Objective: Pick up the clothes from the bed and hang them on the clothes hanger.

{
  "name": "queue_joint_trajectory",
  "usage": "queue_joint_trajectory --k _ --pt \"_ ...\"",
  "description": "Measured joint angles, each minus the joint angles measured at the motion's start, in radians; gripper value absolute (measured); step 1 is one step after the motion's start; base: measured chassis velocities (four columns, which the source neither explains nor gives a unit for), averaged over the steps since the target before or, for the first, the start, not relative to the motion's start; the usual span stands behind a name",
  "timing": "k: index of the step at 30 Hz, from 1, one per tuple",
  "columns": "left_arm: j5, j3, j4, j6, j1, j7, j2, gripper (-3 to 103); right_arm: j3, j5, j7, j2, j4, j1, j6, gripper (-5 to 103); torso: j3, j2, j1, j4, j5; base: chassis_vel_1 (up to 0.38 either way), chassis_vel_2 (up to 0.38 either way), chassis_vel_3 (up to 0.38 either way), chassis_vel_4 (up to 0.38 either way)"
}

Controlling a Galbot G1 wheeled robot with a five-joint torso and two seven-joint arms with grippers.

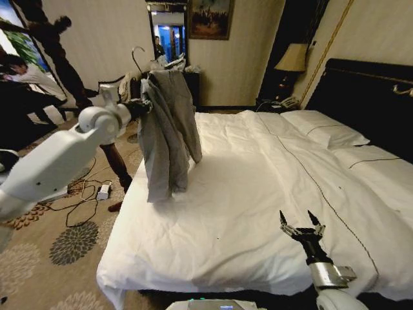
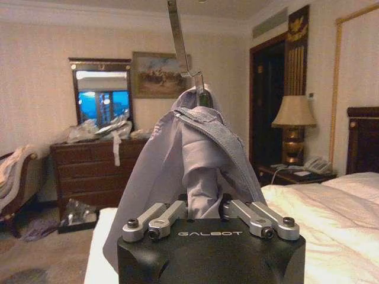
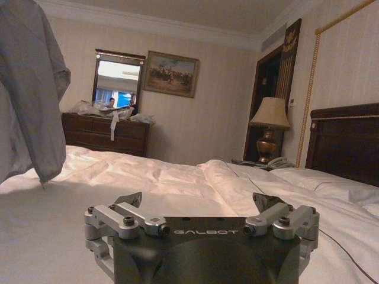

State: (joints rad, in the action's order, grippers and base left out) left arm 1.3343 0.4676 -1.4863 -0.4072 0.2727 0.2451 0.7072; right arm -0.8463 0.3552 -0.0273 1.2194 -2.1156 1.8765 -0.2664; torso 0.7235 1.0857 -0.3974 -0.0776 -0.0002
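left gripper [image 2: 204,214] pinching grey shirt [image 1: 166,132] upper left of frame, draped on hanger [image 2: 180,44] above bed [image 1: 258,213] | right gripper [image 1: 302,227] fingers spread, lower right | fabric looks light, limp, slippy; best held at collar

A hotel-style bedroom is shown. It is indicated by the bed [image 1: 258,194], bedside lamp [image 3: 269,127], dresser [image 2: 89,168] and framed painting [image 3: 171,73].

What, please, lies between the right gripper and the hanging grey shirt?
Bare white duvet of the bed, seen in the head view. The right gripper hovers open over the bed's near side; the shirt hangs from the left gripper.
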Motion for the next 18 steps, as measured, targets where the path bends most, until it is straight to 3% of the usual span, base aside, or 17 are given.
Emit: queue_joint_trajectory --k 7,11,18 --pt "0.043 0.064 0.062 -0.071 0.123 0.028 0.032 16 0.000 0.000 0.000 0.000 0.000 0.000 0.000 100 0.000 0.000 0.000 -0.0004 0.0002 0.000 0.000 0.000 0.000" --pt "0.125 0.171 0.104 -0.166 0.264 0.041 0.032 16 0.000 0.000 0.000 0.000 0.000 0.000 0.000 100 0.000 0.000 0.000 0.0000 0.0004 0.000 0.000 0.000 0.000" --pt "0.234 0.261 0.183 -0.235 0.371 0.080 0.059 16 0.000 0.000 0.000 0.000 0.000 0.000 0.000 100 0.000 0.000 0.000 -0.0002 0.0002 0.000 0.000 0.000 0.000"
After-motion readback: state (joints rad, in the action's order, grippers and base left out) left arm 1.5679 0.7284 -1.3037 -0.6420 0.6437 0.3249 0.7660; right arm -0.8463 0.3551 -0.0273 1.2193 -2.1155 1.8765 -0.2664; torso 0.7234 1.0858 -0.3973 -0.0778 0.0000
